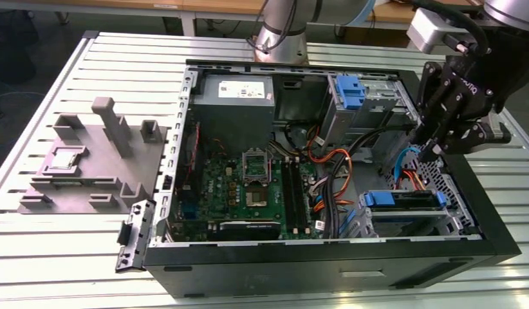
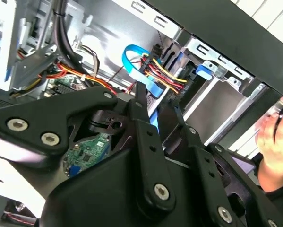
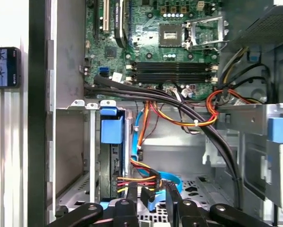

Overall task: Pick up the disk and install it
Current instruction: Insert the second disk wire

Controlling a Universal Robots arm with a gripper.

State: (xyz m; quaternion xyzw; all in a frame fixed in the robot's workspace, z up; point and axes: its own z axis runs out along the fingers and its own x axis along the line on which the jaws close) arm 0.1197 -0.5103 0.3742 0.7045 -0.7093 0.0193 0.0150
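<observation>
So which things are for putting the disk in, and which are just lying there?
For the job: gripper, disk in its bay, computer case.
Just lying about: grey fixture, square chip on it, phone.

Black claw (image 2: pixel 155 101) of jointed links with silver screws, on a silver-grey arm (image 1: pixel 277 29).

One computer case (image 1: pixel 333 261), one grey fixture (image 1: pixel 84 167) (perhaps two drives).
</observation>
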